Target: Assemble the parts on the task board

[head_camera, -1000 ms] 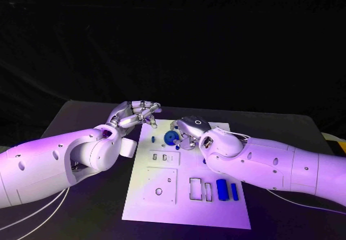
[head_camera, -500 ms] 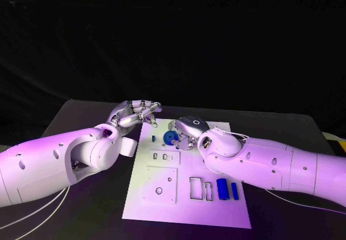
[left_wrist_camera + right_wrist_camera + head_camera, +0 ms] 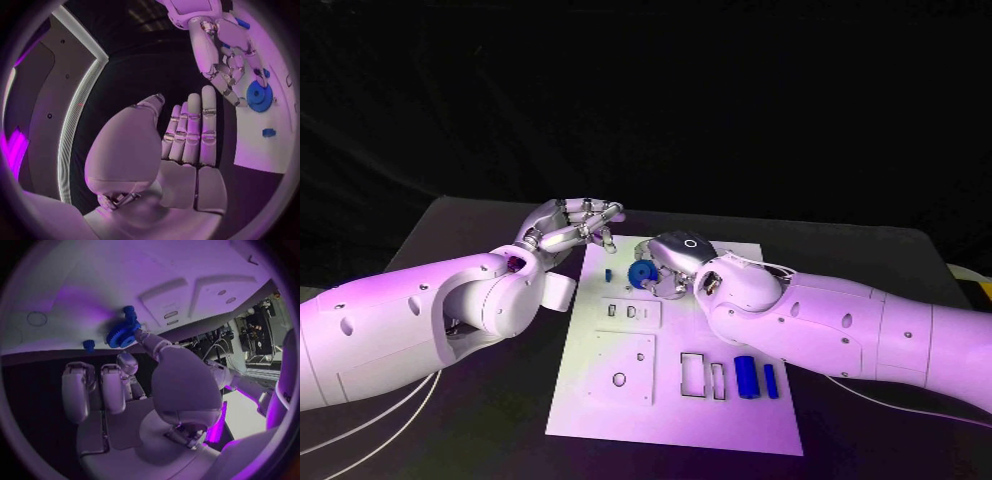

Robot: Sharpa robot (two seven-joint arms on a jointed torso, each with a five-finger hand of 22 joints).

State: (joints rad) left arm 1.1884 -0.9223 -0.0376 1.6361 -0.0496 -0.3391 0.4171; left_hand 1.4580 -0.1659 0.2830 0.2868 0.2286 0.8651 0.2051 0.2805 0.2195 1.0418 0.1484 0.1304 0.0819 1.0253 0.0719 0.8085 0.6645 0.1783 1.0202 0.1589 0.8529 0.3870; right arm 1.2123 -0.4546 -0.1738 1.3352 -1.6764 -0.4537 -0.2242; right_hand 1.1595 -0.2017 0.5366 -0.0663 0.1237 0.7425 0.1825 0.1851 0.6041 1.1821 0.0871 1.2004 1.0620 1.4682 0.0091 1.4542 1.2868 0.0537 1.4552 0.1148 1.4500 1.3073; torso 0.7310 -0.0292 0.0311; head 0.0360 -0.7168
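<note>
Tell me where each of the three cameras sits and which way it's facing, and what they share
Head view: on the robot's head, looking down at the task board; both arms, left hand, right hand show.
Left wrist view: behind the left hand, facing across to the right hand and blue gear.
Right wrist view: behind the right hand, facing the board's gear.
Shared: all three show the gear and board.

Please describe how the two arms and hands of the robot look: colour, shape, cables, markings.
Both arms are thick, rounded and white-shelled, with small dark holes. The left hand and right hand are silver metal with jointed fingers. The right hand carries a black round patch with a small ring. Thin white cables hang below the left arm.
</note>
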